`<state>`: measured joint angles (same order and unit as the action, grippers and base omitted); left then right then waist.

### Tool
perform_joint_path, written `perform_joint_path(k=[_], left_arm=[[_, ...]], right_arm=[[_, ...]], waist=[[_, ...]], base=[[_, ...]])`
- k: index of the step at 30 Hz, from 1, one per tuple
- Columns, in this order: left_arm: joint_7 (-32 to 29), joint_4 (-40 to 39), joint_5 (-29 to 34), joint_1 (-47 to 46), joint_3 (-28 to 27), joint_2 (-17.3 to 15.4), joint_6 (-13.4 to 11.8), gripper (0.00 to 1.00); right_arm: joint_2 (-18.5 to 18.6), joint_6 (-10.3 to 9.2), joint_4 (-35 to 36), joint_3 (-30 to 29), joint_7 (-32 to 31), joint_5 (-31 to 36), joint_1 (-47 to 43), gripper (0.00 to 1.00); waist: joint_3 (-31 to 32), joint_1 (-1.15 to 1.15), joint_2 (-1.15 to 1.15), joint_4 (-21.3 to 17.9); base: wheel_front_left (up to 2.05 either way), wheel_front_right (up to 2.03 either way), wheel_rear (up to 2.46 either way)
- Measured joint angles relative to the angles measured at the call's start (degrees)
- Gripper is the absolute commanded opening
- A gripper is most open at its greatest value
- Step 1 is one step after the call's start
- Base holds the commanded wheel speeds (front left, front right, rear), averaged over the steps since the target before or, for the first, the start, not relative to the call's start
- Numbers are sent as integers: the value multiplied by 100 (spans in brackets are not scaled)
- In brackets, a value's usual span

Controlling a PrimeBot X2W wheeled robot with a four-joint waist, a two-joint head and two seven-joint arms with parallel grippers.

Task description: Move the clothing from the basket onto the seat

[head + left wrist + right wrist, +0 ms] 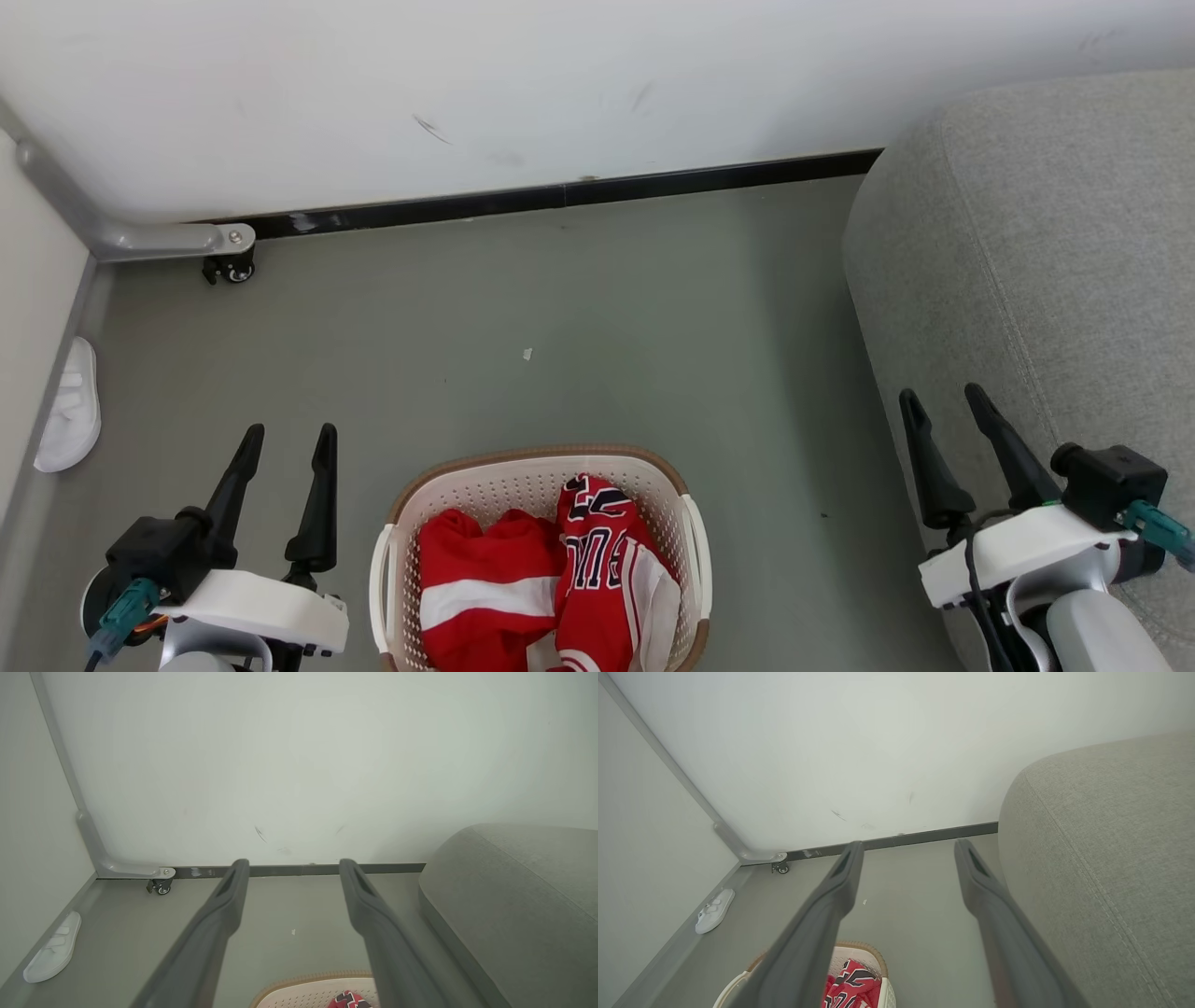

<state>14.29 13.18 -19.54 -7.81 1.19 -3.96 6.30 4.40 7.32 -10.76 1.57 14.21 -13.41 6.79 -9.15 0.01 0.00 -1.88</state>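
Far left lies a white slipper, then the left tool, spread wide and empty — the clothing heaped in the basket on the floor — and the right tool, likewise wide and empty, beside the seat.

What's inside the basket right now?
Two red garments fill the basket: shorts with a white stripe on the left, a lettered jersey on the right. The basket floor beneath them is covered; anything under the clothes can't be seen.

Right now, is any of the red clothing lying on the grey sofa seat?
No, the red jersey and the white-striped shorts both lie inside the laundry basket.
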Motion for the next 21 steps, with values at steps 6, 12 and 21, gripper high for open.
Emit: perform_joint_path(k=[6, 12, 21], left_arm=[[0, 0, 0, -41, -11, 4, 44, 100], [0, 15, 0, -146, -1, -7, 47, 100], [1, 103, 0, -247, 91, -45, 49, 100]], right_arm=[[-34, 0, 79, 22, 0, 48, 190, 100], [-55, 0, 94, 23, 0, 48, 193, 100], [-88, 0, 164, 55, 0, 101, 344, 100]], waist=[[-168, 0, 0, -40], [-346, 0, 0, -86], [-680, 0, 0, -168]], base=[[0, 0, 0], [0, 0, 0], [0, 0, 0]])
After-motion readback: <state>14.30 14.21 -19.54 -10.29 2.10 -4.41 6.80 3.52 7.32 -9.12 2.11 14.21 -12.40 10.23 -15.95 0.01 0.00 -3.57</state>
